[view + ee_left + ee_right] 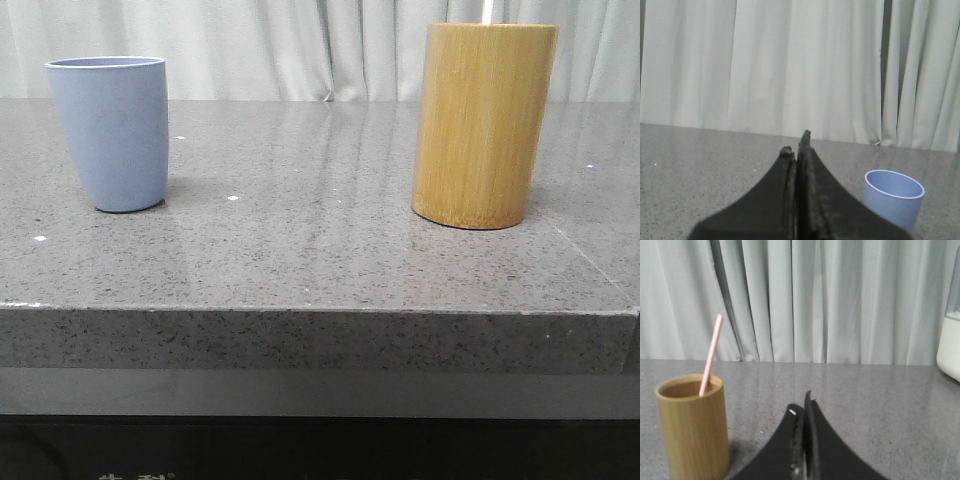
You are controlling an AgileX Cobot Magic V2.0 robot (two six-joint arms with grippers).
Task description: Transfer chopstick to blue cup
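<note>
Nothing of the transfer looks done yet: the chopstick [710,355] stands leaning inside the tan bamboo holder [483,125] on the right of the grey stone surface [310,250], its tip poking above the holder's rim, while the blue cup [110,132] sits empty as far as its open mouth shows, well apart on the left. What remains, by my reading, is the whole job: reach the stick, grip it, lift it clear of the holder, carry it across and drop it into the cup. The left gripper [796,145] has its jaws pressed together with nothing between them, hovering above the surface with the blue cup just off to one side. The right gripper [802,405] is likewise closed on nothing, its jaws meeting at the tips, with the bamboo holder and chopstick near but untouched
</note>
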